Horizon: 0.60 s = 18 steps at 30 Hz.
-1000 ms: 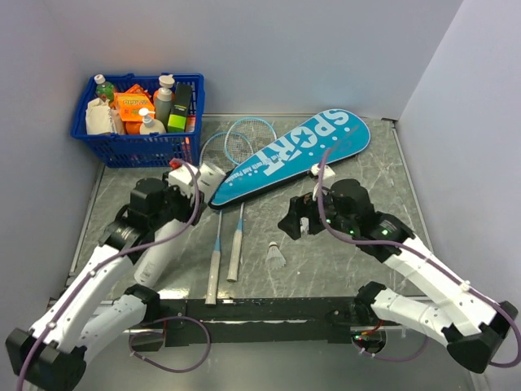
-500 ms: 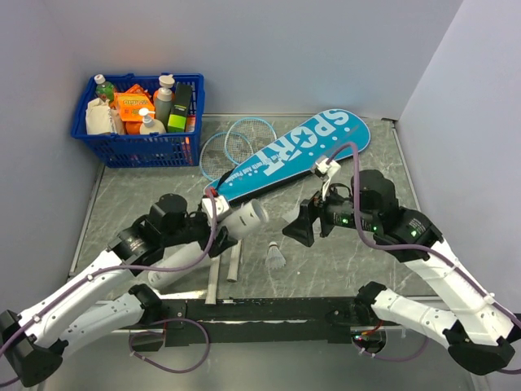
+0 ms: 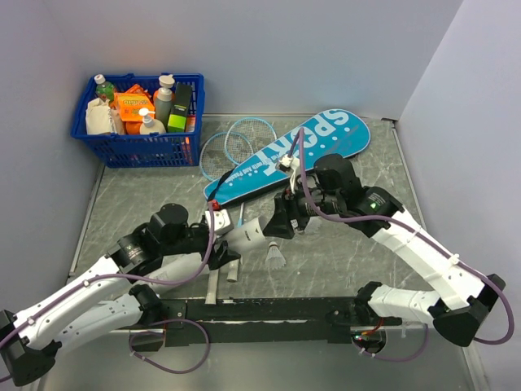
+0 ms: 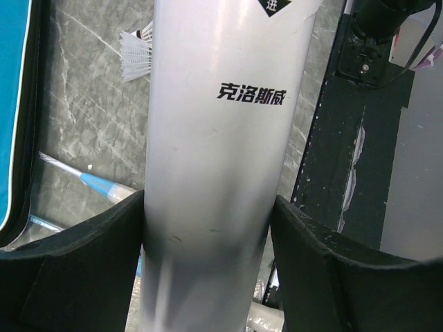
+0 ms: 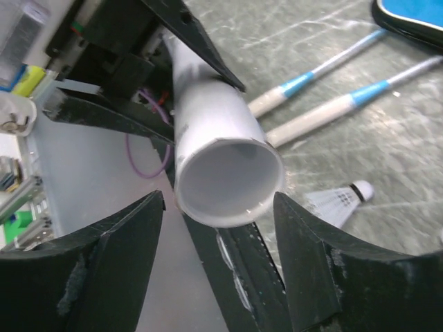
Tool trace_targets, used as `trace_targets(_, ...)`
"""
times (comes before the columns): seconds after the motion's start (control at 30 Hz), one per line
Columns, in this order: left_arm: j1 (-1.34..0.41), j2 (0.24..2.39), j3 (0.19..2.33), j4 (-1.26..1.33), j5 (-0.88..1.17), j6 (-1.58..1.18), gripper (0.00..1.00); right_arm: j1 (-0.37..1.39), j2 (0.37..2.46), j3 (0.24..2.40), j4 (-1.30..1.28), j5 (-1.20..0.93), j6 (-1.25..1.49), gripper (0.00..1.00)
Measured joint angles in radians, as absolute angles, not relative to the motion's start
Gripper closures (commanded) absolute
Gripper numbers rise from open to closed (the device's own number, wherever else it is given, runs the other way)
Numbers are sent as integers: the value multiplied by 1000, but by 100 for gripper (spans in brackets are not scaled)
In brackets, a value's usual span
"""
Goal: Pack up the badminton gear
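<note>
The left end effector [image 4: 208, 207] clamps a white tube [image 4: 221, 124]. The right end effector [image 5: 218, 200], jaws wide, straddles the tube's open mouth; a shuttlecock [image 3: 276, 256] lies near that mouth.

Even diffuse overhead light, soft shadows; mild sheen on surface [image 3: 130, 191]; wrist views: white tube [image 4: 214, 173] bright, foregrd. soft.

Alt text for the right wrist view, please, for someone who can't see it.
The open mouth of a white tube faces the camera, between the two black fingers of the right gripper; contact is unclear. The left gripper holds the tube further back. Beyond, on the marbled table, lie two racket handles and a white shuttlecock.
</note>
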<state>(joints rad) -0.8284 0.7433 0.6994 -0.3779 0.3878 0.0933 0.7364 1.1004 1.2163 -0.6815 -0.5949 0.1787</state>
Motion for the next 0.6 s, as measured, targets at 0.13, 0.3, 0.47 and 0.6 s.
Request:
trace_targets(0.13,-830,745,699,-377,388,93,99,763,1109,1218,-652,-622,193,33)
trace_targets(0.3,-830,759,699,-368,385,93,99,802,1115,1220,-624,-637,210,39)
trace_targets(0.47,-831,776,700,-365,383,91,99,829,1141,1227,-618,-624,215,51)
trace_targets(0.6,-831,776,700,-368,376,89,99,829,1149,1227,-619,-594,215,59)
